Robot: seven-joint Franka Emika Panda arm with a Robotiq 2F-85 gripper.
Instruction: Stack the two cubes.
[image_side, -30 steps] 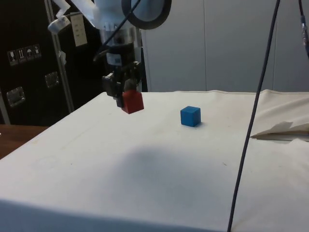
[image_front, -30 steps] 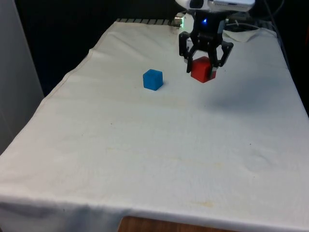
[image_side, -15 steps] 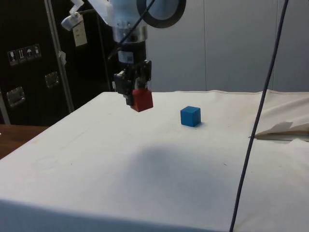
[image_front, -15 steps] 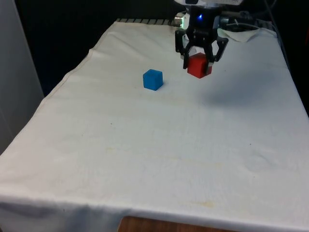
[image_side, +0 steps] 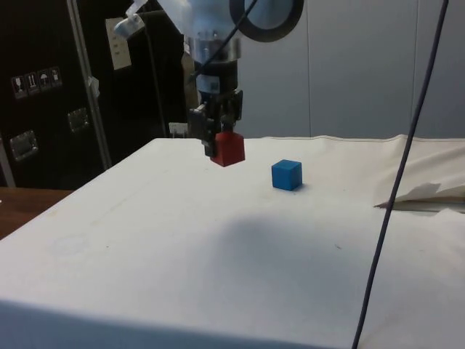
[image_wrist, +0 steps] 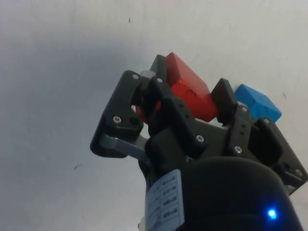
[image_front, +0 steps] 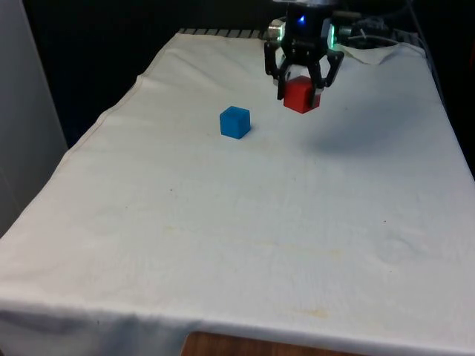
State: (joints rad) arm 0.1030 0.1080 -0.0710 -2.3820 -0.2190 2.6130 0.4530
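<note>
Gripper (image_front: 301,83) clamped on red cube (image_front: 300,94), held above table (image_front: 223,222) near far edge. Blue cube (image_front: 235,122) on cloth, apart. Carry step under way. Next: centre red over blue, lower, release.

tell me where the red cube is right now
The red cube is held in the hand above the cloth, to the front view's right of the blue cube, not yet over it.

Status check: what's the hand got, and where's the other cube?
Hand shut on red cube, held clear above the cloth. Blue cube sits alone on the cloth, toward the front view's left of the hand. Nothing between them.
</note>
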